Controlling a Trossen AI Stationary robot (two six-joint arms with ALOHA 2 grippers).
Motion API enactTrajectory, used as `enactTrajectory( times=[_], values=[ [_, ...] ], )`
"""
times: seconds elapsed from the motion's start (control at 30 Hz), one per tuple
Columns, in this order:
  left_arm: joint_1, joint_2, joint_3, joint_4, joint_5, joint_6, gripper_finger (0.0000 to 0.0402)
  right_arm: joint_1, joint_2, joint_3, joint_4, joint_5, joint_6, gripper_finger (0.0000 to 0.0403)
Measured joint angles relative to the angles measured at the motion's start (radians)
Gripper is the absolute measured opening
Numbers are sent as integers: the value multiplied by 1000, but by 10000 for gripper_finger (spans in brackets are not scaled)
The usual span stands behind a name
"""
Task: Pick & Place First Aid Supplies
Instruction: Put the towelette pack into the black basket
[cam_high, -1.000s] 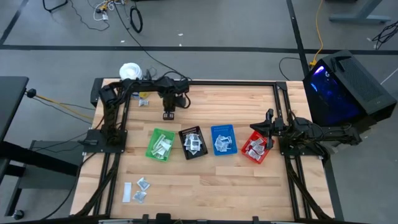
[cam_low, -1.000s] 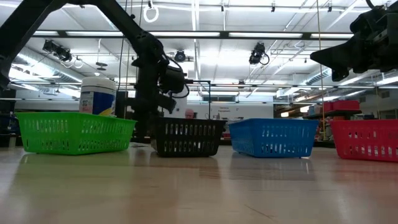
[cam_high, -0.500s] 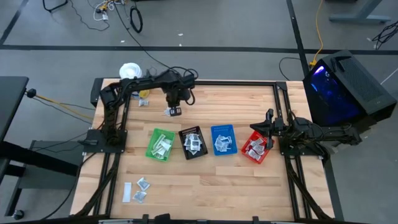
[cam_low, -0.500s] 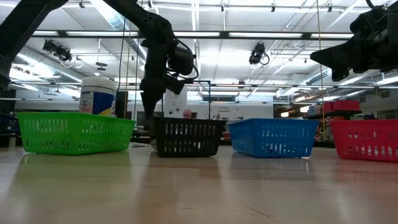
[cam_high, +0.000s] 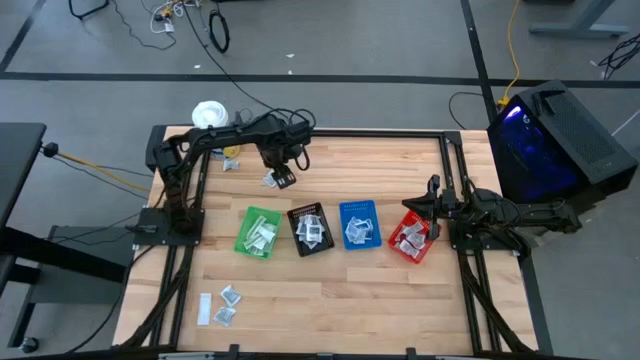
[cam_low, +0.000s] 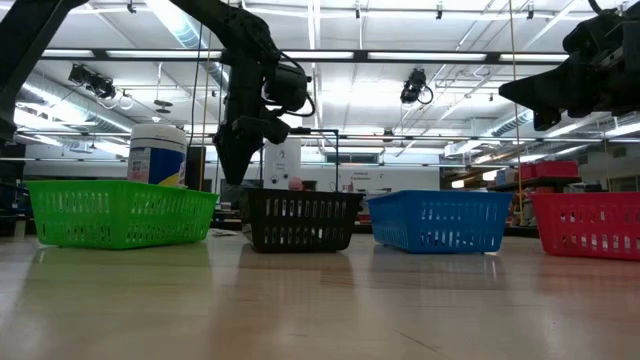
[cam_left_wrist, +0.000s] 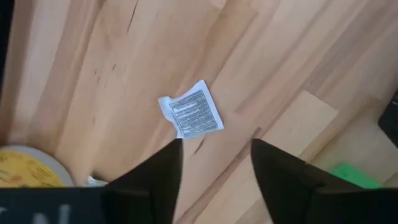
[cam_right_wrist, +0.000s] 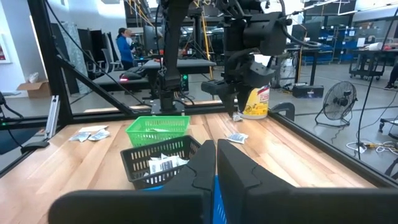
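- Wooden table (cam_high: 400, 300), dark rails along its edges.
- Left gripper (cam_high: 280, 178) near the far edge, fingers spread and empty, above one sachet (cam_left_wrist: 191, 116) lying on bare wood.
- Right gripper (cam_right_wrist: 216, 163) clenched, empty, parked over the red bin (cam_high: 412, 238), likely waiting.
- Four bins in a mid-table row: green bin (cam_high: 258, 232), black bin (cam_high: 310, 229), blue bin (cam_high: 359, 224), red; each holding sorted packets.
- One tub (cam_high: 209, 113) off the far-left corner.
- Loose packets (cam_high: 226, 305), three or four, near-left corner, unsorted.

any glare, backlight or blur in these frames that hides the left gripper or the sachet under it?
Low view: ceiling lights backlight the left gripper into a silhouette, sachet not visible. Left wrist view: sachet evenly lit, its print legible as lines only; the near fingers are soft. High view: even light, blue glow from the computer case.
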Motion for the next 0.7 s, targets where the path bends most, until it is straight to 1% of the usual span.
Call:
enactTrajectory(
  times=[0.2, 0.3, 0.4, 0.53, 0.7],
  values=[
    [-7, -10, -82, 25, 4, -125, 269, 0, 0, 0, 0, 0, 0, 23],
    [17, -10, -110, 32, 7, -198, 300, 0, 0, 0, 0, 0, 0, 23],
    [46, -10, -125, 57, 3, -234, 327, 0, 0, 0, 0, 0, 0, 23],
    [68, -10, -149, 131, 8, -260, 351, 0, 0, 0, 0, 0, 0, 23],
    [80, -10, -197, 244, 68, -229, 362, 0, 0, 0, 0, 0, 0, 23]
  ],
)
